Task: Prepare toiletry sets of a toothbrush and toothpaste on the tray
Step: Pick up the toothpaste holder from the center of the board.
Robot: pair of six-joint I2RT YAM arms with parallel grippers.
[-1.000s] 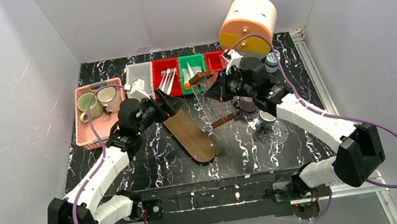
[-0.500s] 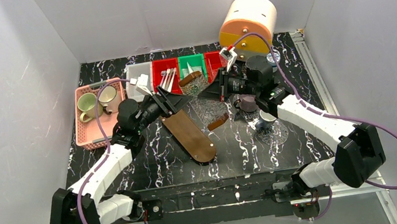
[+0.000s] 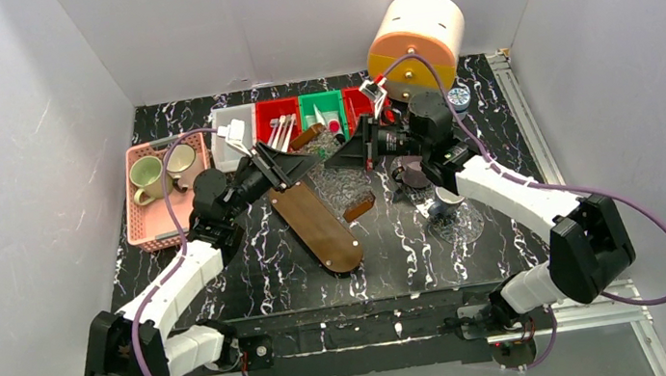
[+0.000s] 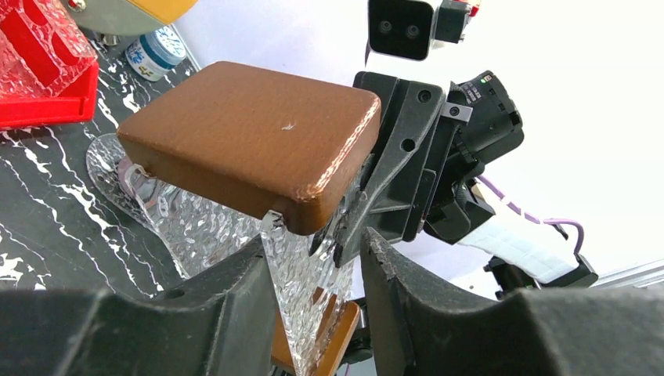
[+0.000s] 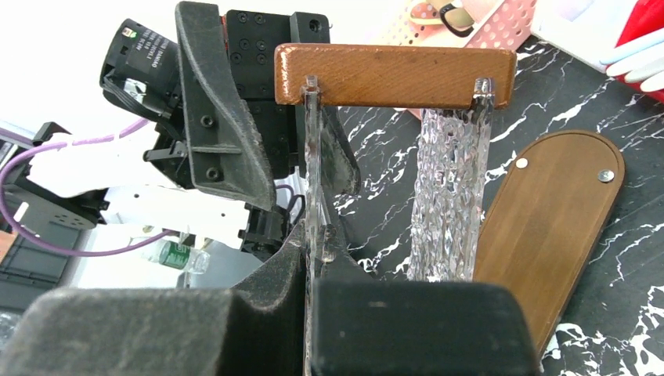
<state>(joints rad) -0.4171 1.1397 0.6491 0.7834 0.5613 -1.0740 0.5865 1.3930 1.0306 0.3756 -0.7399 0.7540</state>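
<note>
Toothbrushes (image 3: 281, 133) and tubes (image 3: 320, 117) lie unpaired in the far bins (image 3: 337, 96). My right gripper (image 5: 312, 249) pinches one wall of the clear tray (image 5: 450, 196), raised mid-table. The left gripper (image 4: 313, 258) straddles the same wall, jaws part-spread — to take the tray over, I judge.
</note>
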